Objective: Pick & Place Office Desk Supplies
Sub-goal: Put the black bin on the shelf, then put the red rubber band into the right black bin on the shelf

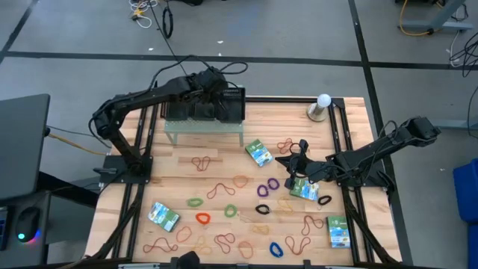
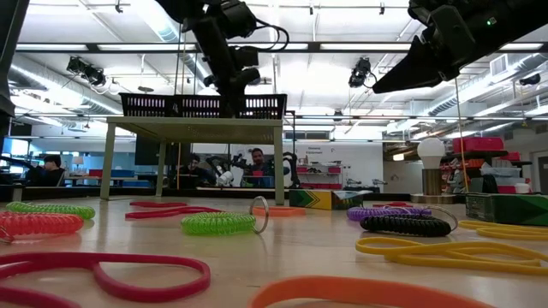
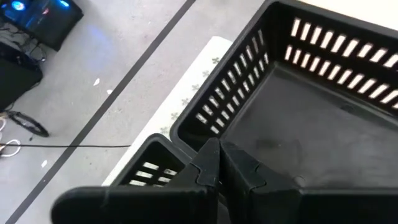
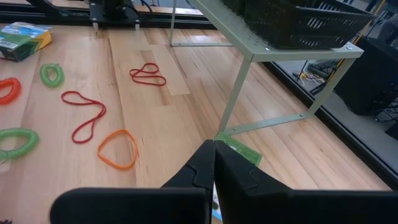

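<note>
Thin rubber-band loops (image 1: 224, 190) in tan, red, orange, green, purple and black lie scattered flat on the wooden table. Several flat green-white-blue packets also lie flat on it: one (image 1: 258, 153) in front of the shelf, one (image 1: 302, 188) under the right arm, one (image 1: 163, 216) near left, one (image 1: 338, 232) near right. My right gripper (image 1: 282, 159) (image 4: 213, 146) is shut and hovers above the table, just right of the packet by the shelf (image 4: 239, 150), its fingers hiding part of that packet. My left gripper (image 1: 211, 88) (image 3: 219, 146) is shut over the black mesh trays (image 3: 292, 137) on the shelf. My left gripper points down with shut fingers at the wall between two black trays (image 3: 186, 134). I cannot tell whether the tips touch it.
The pale-green perforated shelf (image 1: 203, 125) stands at the table's far edge and carries the black trays (image 1: 205, 106). A white bulb on a round stand (image 1: 323, 104) sits at the far right corner. Black frame rails (image 1: 345, 149) run along both table sides.
</note>
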Robot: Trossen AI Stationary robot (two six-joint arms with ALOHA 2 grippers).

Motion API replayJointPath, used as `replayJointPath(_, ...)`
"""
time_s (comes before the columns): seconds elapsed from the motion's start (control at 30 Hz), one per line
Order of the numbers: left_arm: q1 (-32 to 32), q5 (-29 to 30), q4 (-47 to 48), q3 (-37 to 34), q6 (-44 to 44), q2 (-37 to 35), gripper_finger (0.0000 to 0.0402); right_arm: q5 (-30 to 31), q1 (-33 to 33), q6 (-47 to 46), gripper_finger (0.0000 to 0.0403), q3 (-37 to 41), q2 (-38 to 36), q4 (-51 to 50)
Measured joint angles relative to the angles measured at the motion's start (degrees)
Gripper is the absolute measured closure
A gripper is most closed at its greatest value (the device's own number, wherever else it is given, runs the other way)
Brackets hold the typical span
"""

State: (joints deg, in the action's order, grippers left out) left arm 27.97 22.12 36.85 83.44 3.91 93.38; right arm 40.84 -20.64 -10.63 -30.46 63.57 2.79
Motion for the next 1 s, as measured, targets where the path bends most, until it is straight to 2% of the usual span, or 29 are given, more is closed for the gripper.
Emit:
replayJointPath(0.43, 0.1, 2.0, -0.5, 0.0, 0.4, -1.6, 0.0385, 0.0, 0.0, 0.0, 0.0392, 0.0, 0.0, 0.0)
replayJointPath(0.53, -1.4, 2.1, -1.0, 0.0, 1.0, -3.5, 0.0385, 0.0, 0.0, 0.0, 0.0392, 0.0, 0.0, -0.2)
replayJointPath(0.67, -6.4, 2.3, -2.1, -0.7, 2.9, -5.4, 0.0390, 0.0, 0.0, 0.0, 0.0392, 0.0, 0.0, -0.9)
replayJointPath(0.8, -11.9, 0.6, -8.1, -5.8, 3.7, -7.3, 0.0394, 0.0, 0.0, 0.0, 0.0391, 0.0, 0.0, -1.3)
replayJointPath(1.0, -18.0, -4.3, -22.5, -18.7, 1.5, -12.4, 0.0392, 0.0, -0.1, 0.0, 0.0391, 0.0, 0.0, -1.4)
